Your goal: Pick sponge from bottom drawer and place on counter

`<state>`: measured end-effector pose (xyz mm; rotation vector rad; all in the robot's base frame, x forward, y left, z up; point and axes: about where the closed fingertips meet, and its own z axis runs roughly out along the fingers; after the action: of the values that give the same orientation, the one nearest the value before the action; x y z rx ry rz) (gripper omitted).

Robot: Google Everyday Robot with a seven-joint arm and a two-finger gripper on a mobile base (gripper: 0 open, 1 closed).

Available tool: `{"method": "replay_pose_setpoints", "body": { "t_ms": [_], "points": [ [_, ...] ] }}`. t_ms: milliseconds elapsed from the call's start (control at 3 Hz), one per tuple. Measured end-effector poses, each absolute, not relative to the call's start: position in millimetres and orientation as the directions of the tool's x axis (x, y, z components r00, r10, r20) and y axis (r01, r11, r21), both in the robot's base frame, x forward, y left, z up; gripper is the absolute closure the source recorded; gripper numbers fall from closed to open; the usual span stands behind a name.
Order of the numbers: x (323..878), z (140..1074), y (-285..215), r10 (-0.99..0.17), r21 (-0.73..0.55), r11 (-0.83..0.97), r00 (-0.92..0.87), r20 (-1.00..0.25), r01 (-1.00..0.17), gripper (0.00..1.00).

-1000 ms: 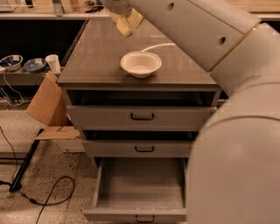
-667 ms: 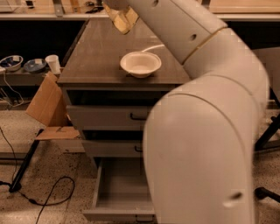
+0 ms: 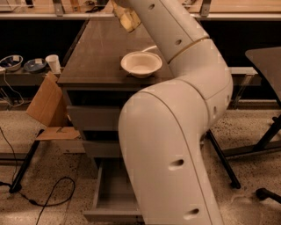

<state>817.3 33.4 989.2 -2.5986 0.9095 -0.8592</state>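
The pale yellow sponge [image 3: 129, 20] hangs above the far part of the counter [image 3: 94, 55], held at the end of my white arm. My gripper [image 3: 121, 9] is at the top edge of the view, shut on the sponge, and is partly cut off by the frame. The bottom drawer [image 3: 110, 200] is pulled open at the foot of the grey cabinet. Its inside looks bare where it shows, and my arm hides its right half.
A white bowl [image 3: 141, 63] sits on the counter's middle front. My arm's large white links [image 3: 171, 145] cover the cabinet's right side. A cardboard piece [image 3: 46, 107] leans at the left, with a black cable [image 3: 48, 200] on the floor. A dark table [image 3: 268, 57] stands at the right.
The arm's lower links have swung across the view and now hide the right side of the drawers. The sponge stays held high over the counter's back.
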Motion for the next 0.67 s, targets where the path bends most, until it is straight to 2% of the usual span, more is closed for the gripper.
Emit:
{"method": "replay_pose_setpoints", "body": {
  "t_ms": [333,667],
  "points": [
    [826.4,983.3,9.7,-0.722,-0.468,-0.689,0.578,0.381,-0.553,1.0],
    [830.7,983.2,3.8,-0.748,-0.522,-0.654,0.574,0.333,-0.548,1.0]
  ]
}}
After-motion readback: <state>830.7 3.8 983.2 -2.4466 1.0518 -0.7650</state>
